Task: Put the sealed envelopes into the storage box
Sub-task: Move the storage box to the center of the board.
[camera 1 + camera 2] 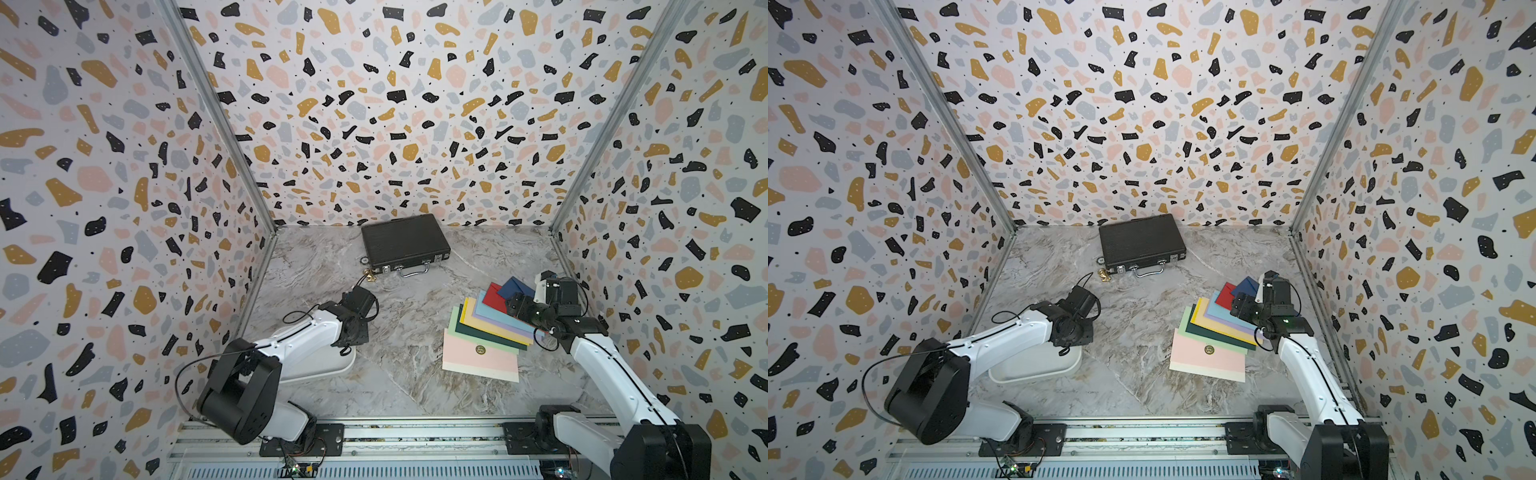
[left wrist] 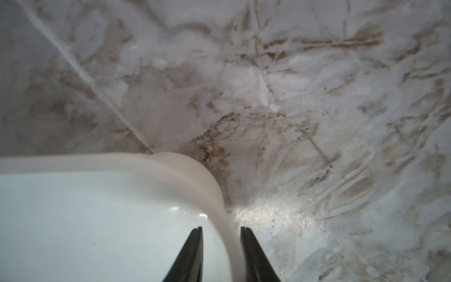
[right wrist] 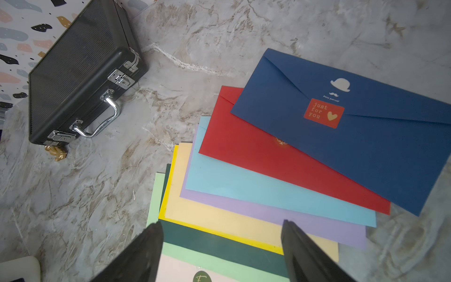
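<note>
The sealed envelopes lie fanned on the marble table at the right. A pink one with a round seal is nearest. A red one and a navy one with a red sticker are farthest. My right gripper hangs open above the dark green envelope and the yellow one, holding nothing. The storage box, a shallow white tub, sits at the left, mostly under my left arm. My left gripper straddles the box's side wall near a rounded corner, one finger inside and one outside, not yet shut on it.
A black briefcase with metal latches and a handle lies shut at the back centre. A small gold object rests by its front left corner. Patterned walls enclose the table on three sides. Bare marble separates the box from the envelopes.
</note>
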You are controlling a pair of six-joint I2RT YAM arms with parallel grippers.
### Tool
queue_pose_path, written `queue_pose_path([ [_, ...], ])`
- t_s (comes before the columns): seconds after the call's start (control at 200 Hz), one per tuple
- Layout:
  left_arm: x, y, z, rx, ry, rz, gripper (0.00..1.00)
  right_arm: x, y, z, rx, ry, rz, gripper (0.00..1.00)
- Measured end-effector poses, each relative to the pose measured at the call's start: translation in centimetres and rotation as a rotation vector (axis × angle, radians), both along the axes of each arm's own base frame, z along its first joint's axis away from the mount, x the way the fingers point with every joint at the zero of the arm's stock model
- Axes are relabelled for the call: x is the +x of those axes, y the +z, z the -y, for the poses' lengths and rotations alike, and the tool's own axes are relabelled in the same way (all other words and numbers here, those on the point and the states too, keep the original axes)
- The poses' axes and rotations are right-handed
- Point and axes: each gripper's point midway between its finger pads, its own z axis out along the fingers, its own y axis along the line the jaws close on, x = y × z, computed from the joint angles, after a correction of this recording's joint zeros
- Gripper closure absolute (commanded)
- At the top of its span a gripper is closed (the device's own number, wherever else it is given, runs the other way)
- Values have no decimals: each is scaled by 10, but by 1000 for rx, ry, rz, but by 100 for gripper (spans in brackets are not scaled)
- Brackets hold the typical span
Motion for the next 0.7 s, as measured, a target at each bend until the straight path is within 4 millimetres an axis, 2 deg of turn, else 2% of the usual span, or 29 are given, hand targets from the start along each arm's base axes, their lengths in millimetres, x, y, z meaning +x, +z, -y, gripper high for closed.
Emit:
queue_pose_path([
  [0.1,12,1,11,3,-19,3,93,0,-1,0,-1,0,-4,20],
  [0.225,33,6,28,3,-41,19,96,-1,-6,0,-2,0,-23,20],
  [0.425,87,13,69,-17,-78,46,97,-5,-17,1,-8,-3,-72,20],
  [0.481,98,13,79,-25,-86,54,90,-6,-20,3,-15,-7,-87,20],
  [0.591,109,13,96,-55,-101,55,58,-7,-28,6,-31,-16,-123,20],
  [0.701,108,16,105,-81,-121,48,35,-1,-31,11,-59,-35,-158,20],
])
